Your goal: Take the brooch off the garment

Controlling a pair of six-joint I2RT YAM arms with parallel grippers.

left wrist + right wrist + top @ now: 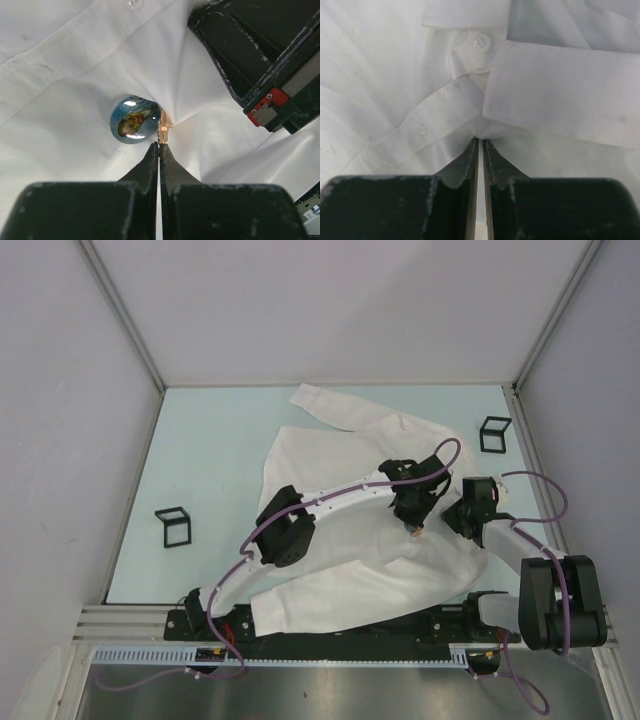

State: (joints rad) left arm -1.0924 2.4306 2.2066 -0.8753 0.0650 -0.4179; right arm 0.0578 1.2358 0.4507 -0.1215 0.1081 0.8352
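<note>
The white shirt (340, 470) lies spread on the pale blue table (210, 450). In the left wrist view the brooch (134, 120) is a round blue glass dome on the shirt cloth (75, 75), with a small gold clasp (164, 131) at its right. My left gripper (160, 146) is shut, its tips pinching that gold clasp. From above it (414, 526) sits over the shirt's right chest. My right gripper (480, 140) is shut on a pulled-up fold of shirt (560, 85) below the collar and button (481, 40). It (452, 516) is just right of the left one.
Two black wire cube frames stand on the table, one at the left (172, 527) and one at the far right (494, 433). Grey walls close in the table on three sides. The right gripper's black body (250, 60) fills the top right of the left wrist view.
</note>
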